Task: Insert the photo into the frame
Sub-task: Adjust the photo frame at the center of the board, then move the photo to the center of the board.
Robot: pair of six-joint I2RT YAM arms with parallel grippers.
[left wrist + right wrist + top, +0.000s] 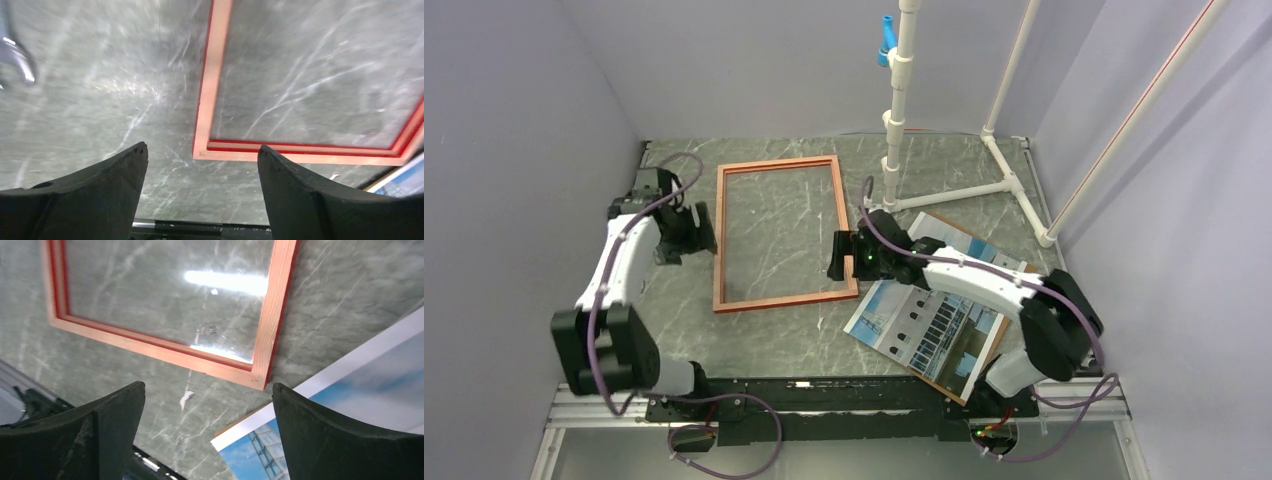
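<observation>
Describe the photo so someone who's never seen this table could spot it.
On the grey marbled table, look at the near right corner, under the right arm. The photo lies flat and askew there, just right of the orange-brown frame. Unlike the see-through frame, it shows a printed white building against blue sky.

Frame (784,235): orange-brown face, red inner lip, clear pane showing bench marbling through it.
Photo (924,325): white border, blue cloudy sky, white building, dark window rows.
Bench (764,340): grey-green marble pattern, white veins.
Left tool (202,150), right tool (209,387): matt black.
Left arm (619,265), right arm (974,280): white shells, black joints.
Cables (686,157): purple.
Pipe stand (894,120): white.
Clip (886,40): blue.
</observation>
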